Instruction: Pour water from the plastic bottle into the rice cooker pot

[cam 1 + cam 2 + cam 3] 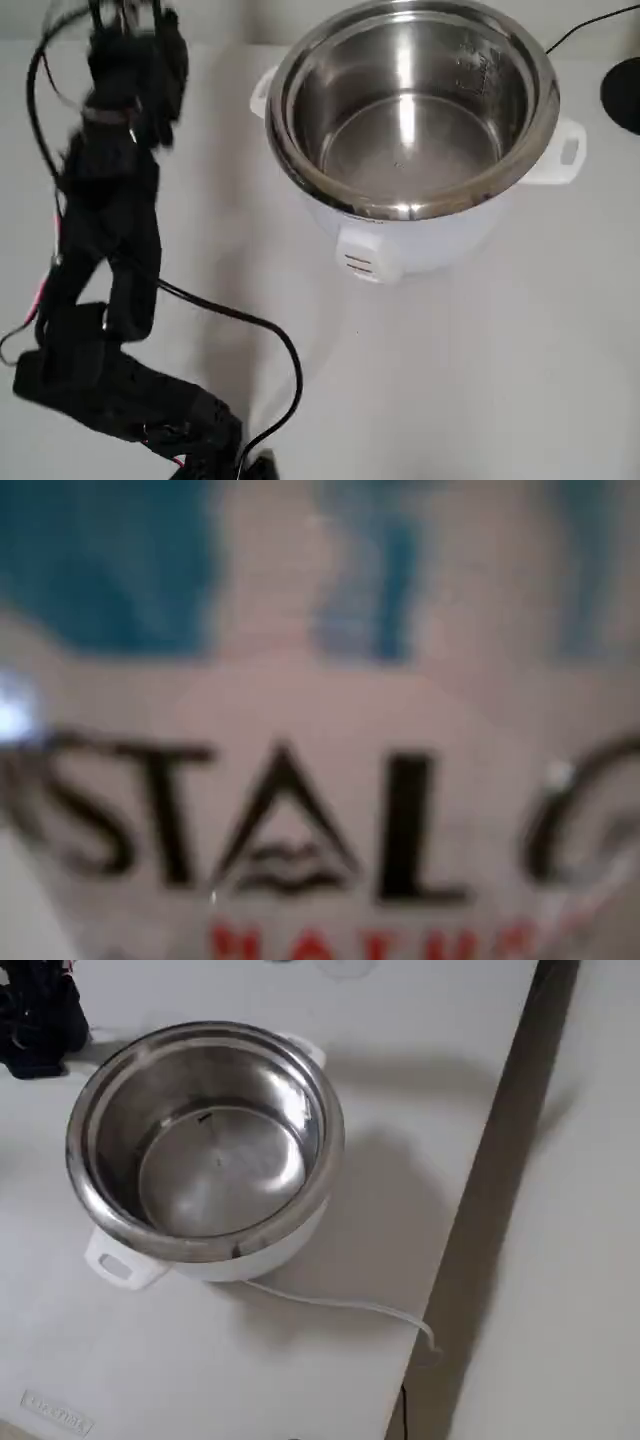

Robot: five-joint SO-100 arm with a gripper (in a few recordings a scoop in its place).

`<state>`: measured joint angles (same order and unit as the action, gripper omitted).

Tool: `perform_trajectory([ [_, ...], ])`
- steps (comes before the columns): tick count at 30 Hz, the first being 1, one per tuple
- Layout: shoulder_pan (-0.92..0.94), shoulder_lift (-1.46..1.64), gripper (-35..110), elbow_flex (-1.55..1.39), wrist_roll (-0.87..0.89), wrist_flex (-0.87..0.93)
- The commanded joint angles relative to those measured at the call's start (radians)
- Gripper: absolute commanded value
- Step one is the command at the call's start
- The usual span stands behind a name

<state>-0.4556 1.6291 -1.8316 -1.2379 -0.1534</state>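
- In the wrist view we see the plastic bottle's (320, 780) label pressed up close and blurred, black letters on white under a blue band.
- Overhead, our black arm (110, 220) stands left of the rice cooker pot (410, 110), apart from it.
- We cannot tell how the gripper's jaws stand.
- The pot's steel bottom looks bare and shiny in the overhead and fixed views.

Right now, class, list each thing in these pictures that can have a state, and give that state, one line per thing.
rice cooker pot: lid off, seated in the white cooker body, looks empty.
plastic bottle: label close against the wrist camera, blurred; cap and fill level cannot be told.
tool: blurred at the overhead view's upper left, beside the cooker, not over the pot; open or shut cannot be told.
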Motion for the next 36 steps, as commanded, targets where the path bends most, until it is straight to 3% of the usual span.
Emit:
perform_trajectory([
  [1,-0.049,0.014,11,-0.270,-0.052,-0.420],
  [7,-0.087,-0.310,14,-0.299,-0.086,-0.781],
  [10,-0.092,-0.446,17,-0.238,-0.097,-0.857],
  [28,-0.011,-0.940,44,0.337,-0.216,-0.927],
  [36,0.005,-0.749,46,0.115,-0.158,-0.983],
])
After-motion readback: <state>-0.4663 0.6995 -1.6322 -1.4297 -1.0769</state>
